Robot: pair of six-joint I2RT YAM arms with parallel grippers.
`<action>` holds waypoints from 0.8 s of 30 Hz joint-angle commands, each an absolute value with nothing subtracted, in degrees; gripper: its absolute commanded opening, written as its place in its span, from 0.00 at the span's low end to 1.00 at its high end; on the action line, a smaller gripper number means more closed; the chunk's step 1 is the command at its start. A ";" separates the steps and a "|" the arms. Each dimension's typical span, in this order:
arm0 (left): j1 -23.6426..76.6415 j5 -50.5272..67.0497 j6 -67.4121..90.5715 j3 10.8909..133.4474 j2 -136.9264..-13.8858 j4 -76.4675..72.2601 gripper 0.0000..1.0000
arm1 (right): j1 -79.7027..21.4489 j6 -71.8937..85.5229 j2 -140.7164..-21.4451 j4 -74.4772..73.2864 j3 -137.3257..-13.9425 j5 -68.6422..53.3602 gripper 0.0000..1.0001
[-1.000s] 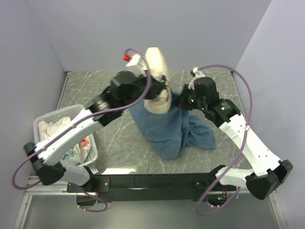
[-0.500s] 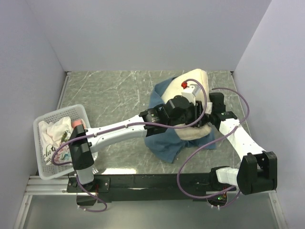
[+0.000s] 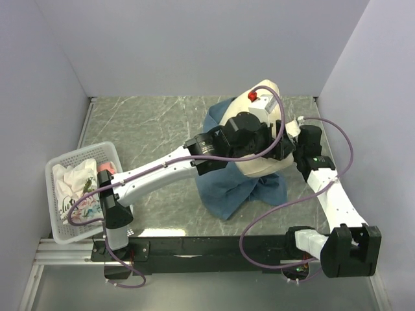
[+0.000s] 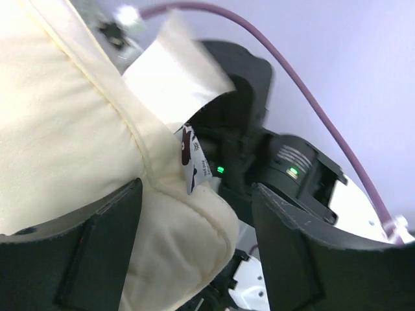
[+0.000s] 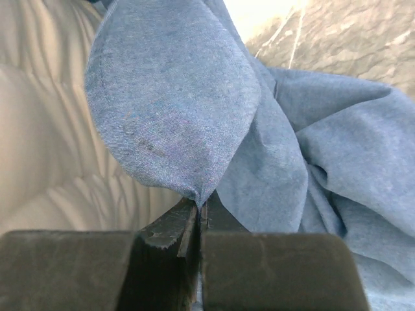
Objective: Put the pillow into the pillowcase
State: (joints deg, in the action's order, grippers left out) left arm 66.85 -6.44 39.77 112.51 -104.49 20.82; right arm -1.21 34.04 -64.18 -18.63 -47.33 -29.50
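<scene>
My left gripper (image 4: 194,220) is open at the cream pillow (image 4: 58,149), upper right in the top view. My right gripper (image 5: 198,217) is clenched on a fold of the blue pillowcase (image 5: 175,97).

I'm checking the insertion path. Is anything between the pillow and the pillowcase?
Nothing visible does. The pillow is right against the blue pillowcase, whose fabric the right gripper pinches. The opening itself is not clearly seen.

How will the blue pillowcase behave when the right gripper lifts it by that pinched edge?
Probably floppy: the pillowcase curls in a loose fold at the right gripper and bunches in creases nearby. Likely light, since a thin pinch holds it. It may drag against the pillow.
</scene>
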 commanded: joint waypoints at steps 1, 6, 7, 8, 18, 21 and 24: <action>64.69 -16.24 36.91 115.92 -103.02 31.27 0.75 | -0.44 33.66 -61.96 -17.75 -45.97 -30.59 0.00; 61.19 -28.81 39.72 111.91 -96.87 36.91 0.75 | 1.13 32.96 -61.96 -18.46 -45.70 -30.15 0.00; 60.48 -30.31 40.77 110.75 -94.77 37.52 0.74 | 1.23 33.05 -61.88 -18.54 -45.70 -29.89 0.00; 59.95 -31.02 41.65 109.35 -93.79 37.88 0.74 | 1.23 32.96 -61.96 -18.46 -45.62 -29.71 0.00; 53.70 -19.78 39.99 108.87 -98.07 37.43 0.58 | 8.60 33.66 -63.63 -15.12 -39.04 -31.03 0.00; 54.32 -19.60 40.69 104.97 -97.39 34.29 0.65 | 10.37 34.89 -65.56 -12.40 -35.79 -30.23 0.00; 54.05 -20.82 41.05 101.26 -93.70 29.98 0.73 | 10.90 36.30 -67.15 -9.76 -32.80 -28.57 0.00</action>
State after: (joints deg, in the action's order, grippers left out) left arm 54.92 -19.44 41.71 105.47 -96.38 26.26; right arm 9.04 35.24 -65.43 -13.93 -36.47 -33.10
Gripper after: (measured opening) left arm 0.701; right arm 0.007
